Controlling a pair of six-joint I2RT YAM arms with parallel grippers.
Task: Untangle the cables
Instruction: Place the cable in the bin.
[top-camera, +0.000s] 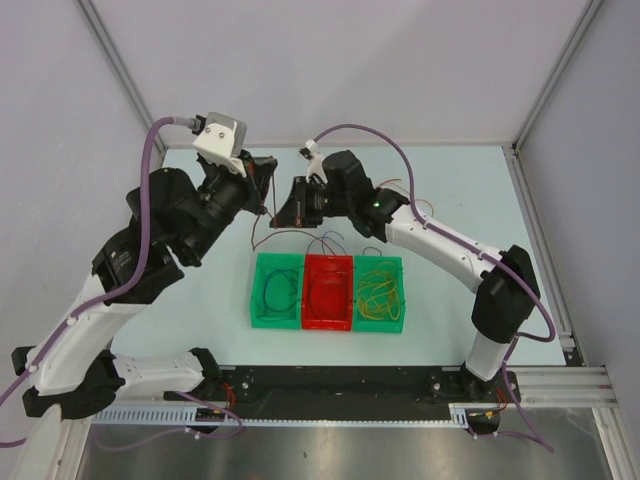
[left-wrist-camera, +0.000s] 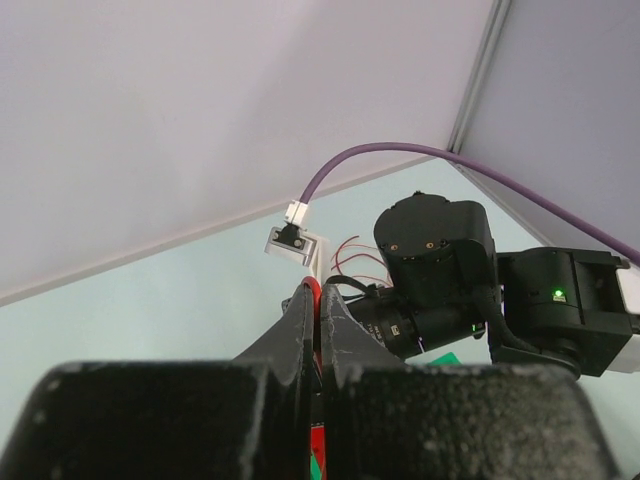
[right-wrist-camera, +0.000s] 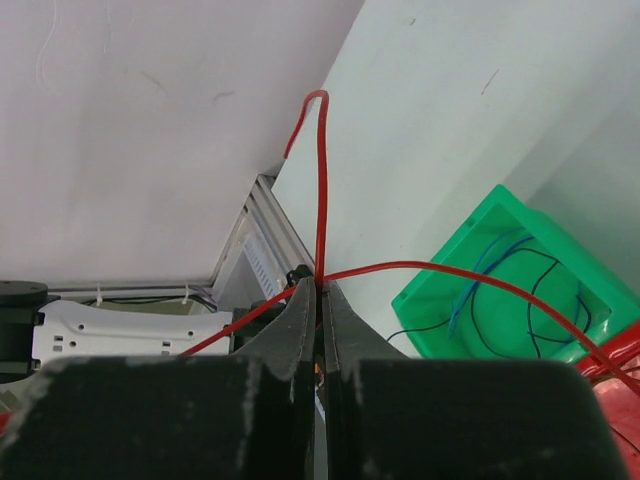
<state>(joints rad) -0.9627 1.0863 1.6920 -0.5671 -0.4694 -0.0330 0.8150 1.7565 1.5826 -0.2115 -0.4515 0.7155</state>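
Right wrist: my right pincer (right-wrist-camera: 320, 292) is clenched on the red cable (right-wrist-camera: 321, 180), held up beyond the green bin (right-wrist-camera: 425, 315).
My left pincer (left-wrist-camera: 318, 300) clamps the red cable too, only a sliver showing at its tip.

Right pincer (right-wrist-camera: 320, 292): closed on red cable (right-wrist-camera: 321, 180); one strand rises upright, another arcs right. Green bin (right-wrist-camera: 432, 296): on pale bench (right-wrist-camera: 450, 120), right; holds looped blue cable (right-wrist-camera: 458, 305).
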